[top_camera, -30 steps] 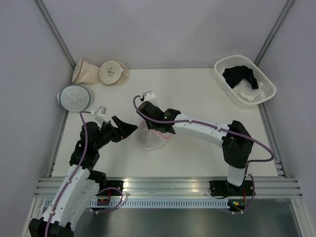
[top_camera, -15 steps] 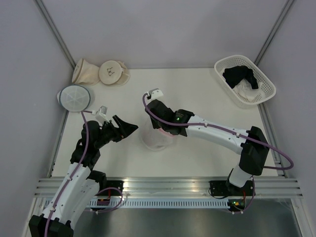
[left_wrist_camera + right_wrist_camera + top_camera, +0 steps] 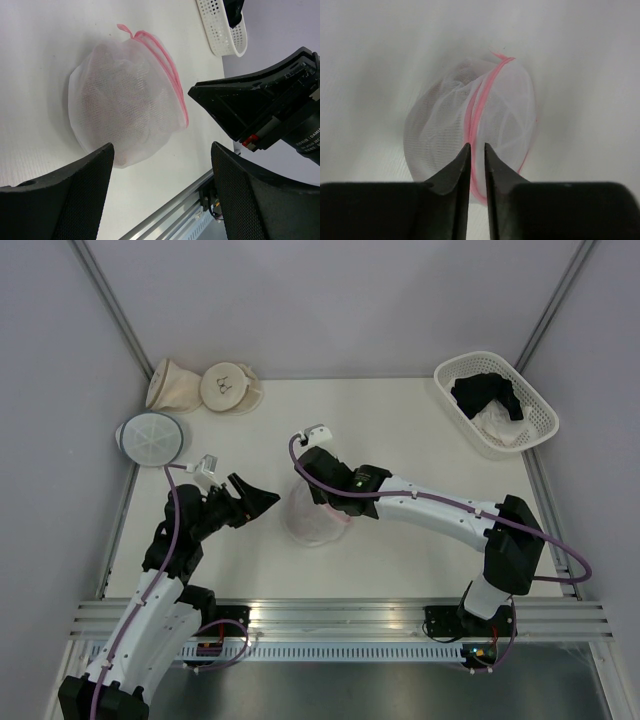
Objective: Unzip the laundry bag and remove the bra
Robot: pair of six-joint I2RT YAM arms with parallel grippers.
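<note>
The laundry bag (image 3: 312, 525), a white mesh dome with a pink zipper rim, stands on edge mid-table; it also shows in the left wrist view (image 3: 125, 95) and the right wrist view (image 3: 445, 125). My right gripper (image 3: 328, 503) is over its top, jaws almost closed (image 3: 476, 146) with the pink rim (image 3: 479, 105) running beyond the tips. Its black tip (image 3: 192, 92) is just short of the rim in the left wrist view. My left gripper (image 3: 262, 505) is open and empty just left of the bag (image 3: 160, 150). The bra is hidden inside the mesh.
A white basket (image 3: 540, 412) at the back right holds a black garment (image 3: 487, 392) and a white cloth (image 3: 500, 428). A grey-blue-rimmed pouch (image 3: 150, 438) and two beige pouches (image 3: 205, 386) lie at the back left. A metal rail (image 3: 340, 615) runs along the near edge.
My right arm swung its elbow out to the right and its gripper moved slightly right and back over the bag, which shifted a little right. The left arm has not moved.
</note>
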